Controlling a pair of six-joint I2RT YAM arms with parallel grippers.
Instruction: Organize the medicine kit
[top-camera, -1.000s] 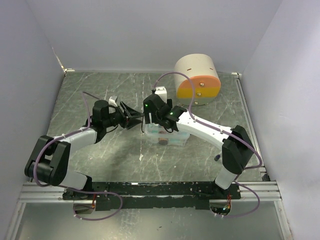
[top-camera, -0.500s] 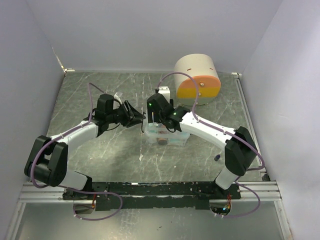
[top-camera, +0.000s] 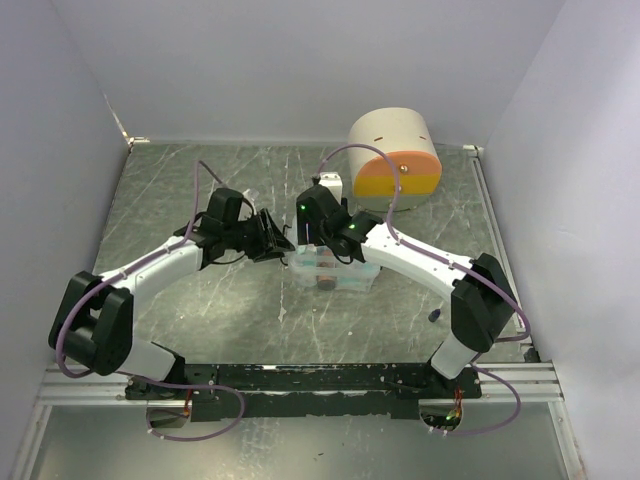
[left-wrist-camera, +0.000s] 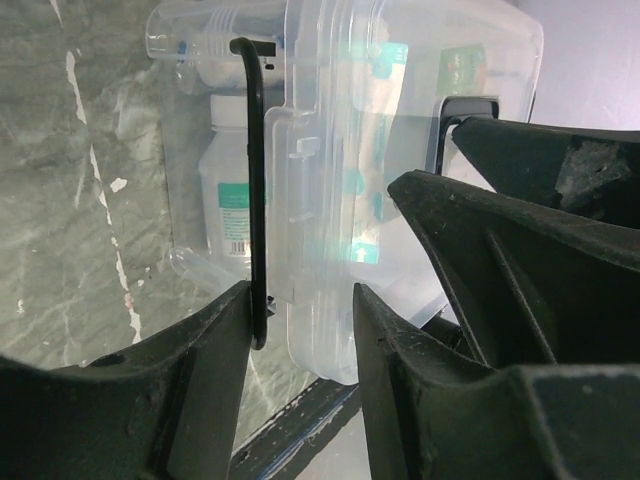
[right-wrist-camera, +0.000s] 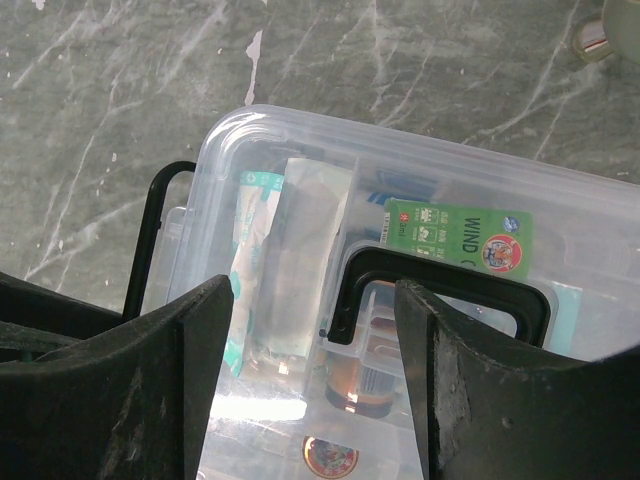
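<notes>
Currently: marbled table (top-camera: 180, 200) under both arms. Beige cabinet (top-camera: 393, 158), orange-yellow front, well beyond right jaws. Medicine kit (top-camera: 345, 280), lid down, directly below right gripper (right-wrist-camera: 313, 290). Its jaws are open, straddling black handle (right-wrist-camera: 440, 275); one finger clear of it. Left gripper (left-wrist-camera: 300, 315) at kit's end. Black latch bail (left-wrist-camera: 255, 180) and lid rim sit between its fingers, snug fit; cannot tell if pinching. Green sachet (right-wrist-camera: 455, 235) just beyond handle. White bottle (left-wrist-camera: 225, 200) beyond left jaws, inside kit.

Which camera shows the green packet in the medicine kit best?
Right wrist: the green packet sits under the clear lid, print partly readable. Left wrist shows only blurred green through the lid; from the top, the kit is too small to tell.
</notes>
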